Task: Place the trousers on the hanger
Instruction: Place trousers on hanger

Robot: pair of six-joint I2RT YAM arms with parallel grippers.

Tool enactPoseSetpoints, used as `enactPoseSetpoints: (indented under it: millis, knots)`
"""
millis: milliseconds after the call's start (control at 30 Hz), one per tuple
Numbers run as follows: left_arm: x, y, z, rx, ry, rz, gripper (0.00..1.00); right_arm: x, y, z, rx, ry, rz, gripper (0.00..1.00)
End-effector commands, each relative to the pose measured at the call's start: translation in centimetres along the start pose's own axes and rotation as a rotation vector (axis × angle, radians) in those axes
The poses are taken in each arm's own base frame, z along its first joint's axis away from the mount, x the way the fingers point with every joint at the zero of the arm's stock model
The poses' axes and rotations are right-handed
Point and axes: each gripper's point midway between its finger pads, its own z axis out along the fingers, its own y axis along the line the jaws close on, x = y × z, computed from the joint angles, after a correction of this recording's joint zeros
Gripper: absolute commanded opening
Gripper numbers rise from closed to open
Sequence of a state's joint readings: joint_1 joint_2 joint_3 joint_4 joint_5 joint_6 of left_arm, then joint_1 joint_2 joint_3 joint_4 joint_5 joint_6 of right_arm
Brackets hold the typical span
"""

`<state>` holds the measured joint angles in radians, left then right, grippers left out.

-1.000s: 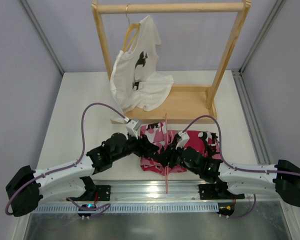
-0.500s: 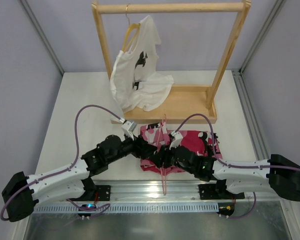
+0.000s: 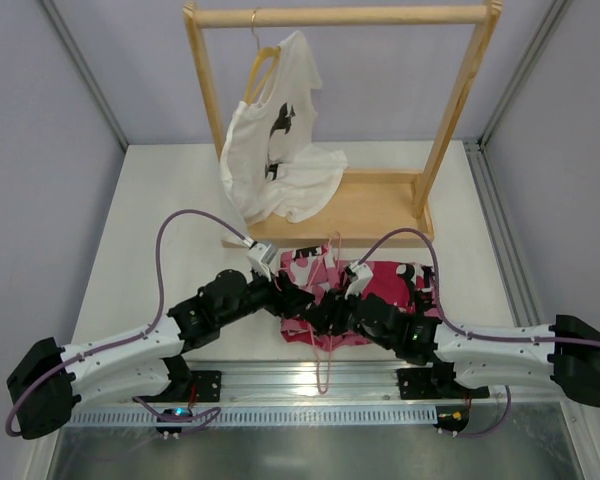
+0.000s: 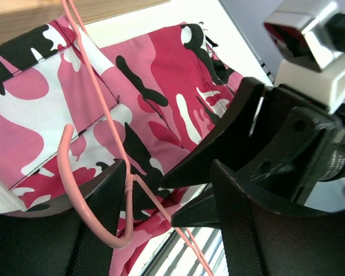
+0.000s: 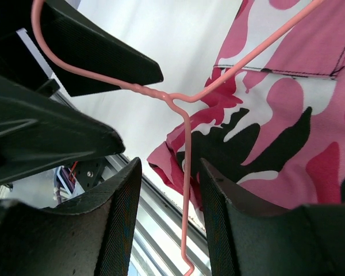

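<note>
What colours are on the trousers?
The trousers are pink, white and black camouflage; the left wrist view shows them best.

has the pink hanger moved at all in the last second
Yes, slightly. In the top view, the hanger has its near end over the metal rail, and that end has swung a little to the left.

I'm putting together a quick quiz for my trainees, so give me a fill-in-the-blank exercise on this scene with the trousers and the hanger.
1. The white T-shirt hangs on a rack made of ___.
2. The camouflage trousers are printed in pink, white and ___.
3. The wire hanger passing through the left tool is coloured ___.
4. The jaws of the left tool and the right tool both stand ___.
Missing words: wood; black; pink; open.
</note>
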<state>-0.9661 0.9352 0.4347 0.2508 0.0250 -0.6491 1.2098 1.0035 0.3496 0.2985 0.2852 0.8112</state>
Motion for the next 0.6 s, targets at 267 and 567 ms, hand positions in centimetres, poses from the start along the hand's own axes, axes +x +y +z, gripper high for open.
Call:
enactPoseSetpoints:
  millis: [267, 567]
  knots:
    - [-1.3, -0.7, 1.2, -0.003, -0.011, -0.032, 0.53, -2.9, -5.9, -4.0, 0.269, -0.131, 0.026, 0.63]
    - [-0.4, 0.1, 2.5, -0.067, 0.063, -0.055, 0.13, -5.3, -9.5, -1.7, 0.291, -0.112, 0.05, 0.76]
